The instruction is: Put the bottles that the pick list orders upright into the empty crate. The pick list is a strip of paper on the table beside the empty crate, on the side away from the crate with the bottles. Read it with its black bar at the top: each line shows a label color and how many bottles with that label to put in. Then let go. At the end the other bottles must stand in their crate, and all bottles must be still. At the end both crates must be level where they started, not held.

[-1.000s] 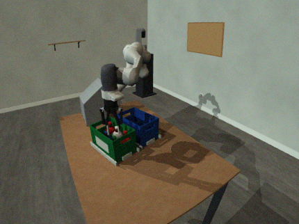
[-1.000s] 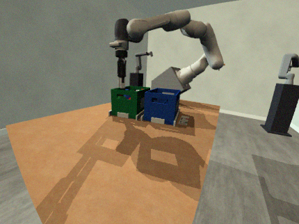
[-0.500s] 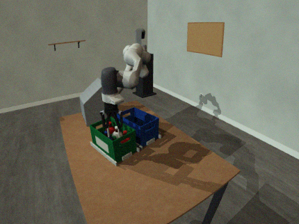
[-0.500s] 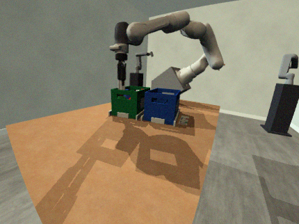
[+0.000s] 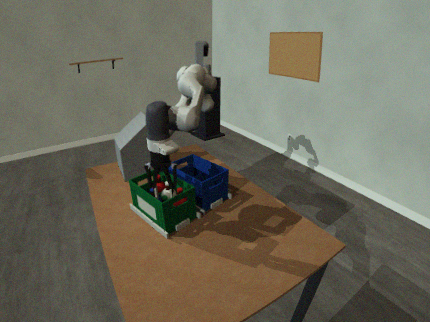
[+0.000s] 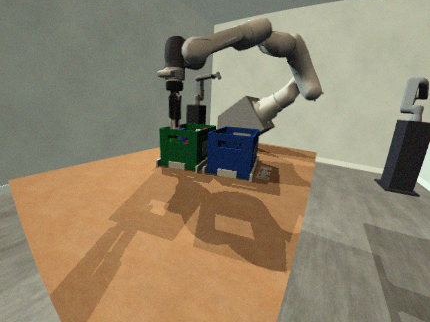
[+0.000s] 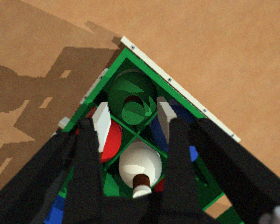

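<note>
The green crate holds several bottles in a grid of cells; it also shows in the exterior view. The blue crate stands right beside it and looks empty. The pick list lies on the table on the blue crate's far side, too small to read. My gripper is low over the green crate's corner, partly open and empty. Its fingers straddle a green bottle in the corner cell. A white bottle stands in the cell nearer the camera, a red bottle to the left and a blue one to the right.
The two crates stand on pale base plates near the table's back edge. A grey wedge-shaped block carries the arm's base behind them. A dark pedestal with a second device stands on the floor by the wall.
</note>
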You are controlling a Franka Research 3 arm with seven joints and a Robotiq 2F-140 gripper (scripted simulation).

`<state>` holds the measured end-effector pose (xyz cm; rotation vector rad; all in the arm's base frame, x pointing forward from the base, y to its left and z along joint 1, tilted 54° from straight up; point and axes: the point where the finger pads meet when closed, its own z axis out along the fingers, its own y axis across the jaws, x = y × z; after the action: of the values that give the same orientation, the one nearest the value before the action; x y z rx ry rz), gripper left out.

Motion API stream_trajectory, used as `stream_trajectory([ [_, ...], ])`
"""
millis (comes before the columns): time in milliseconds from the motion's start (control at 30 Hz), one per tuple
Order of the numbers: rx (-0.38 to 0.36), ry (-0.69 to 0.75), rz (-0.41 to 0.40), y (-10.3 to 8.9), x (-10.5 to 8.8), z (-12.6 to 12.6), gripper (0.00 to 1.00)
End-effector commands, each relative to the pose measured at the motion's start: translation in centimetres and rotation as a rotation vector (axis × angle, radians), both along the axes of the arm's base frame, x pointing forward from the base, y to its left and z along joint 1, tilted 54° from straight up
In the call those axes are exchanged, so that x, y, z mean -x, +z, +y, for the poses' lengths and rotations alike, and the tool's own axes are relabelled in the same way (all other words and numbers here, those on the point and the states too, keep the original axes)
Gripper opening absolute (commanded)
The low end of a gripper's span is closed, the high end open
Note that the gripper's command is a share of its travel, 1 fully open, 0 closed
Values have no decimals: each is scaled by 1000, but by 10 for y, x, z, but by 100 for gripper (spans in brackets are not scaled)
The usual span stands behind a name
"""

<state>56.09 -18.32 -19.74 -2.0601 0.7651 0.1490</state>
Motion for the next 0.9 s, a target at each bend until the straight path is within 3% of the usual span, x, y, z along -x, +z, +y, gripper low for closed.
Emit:
stream_trajectory([
  [0,4,-2,-5,-3,-2,2,38],
  [800,4,-2,-5,-5,-3,6,38],
  [833,4,-2,-5,-4,-3,4,0],
  [867,4,-2,-5,-4,-3,4,0],
])
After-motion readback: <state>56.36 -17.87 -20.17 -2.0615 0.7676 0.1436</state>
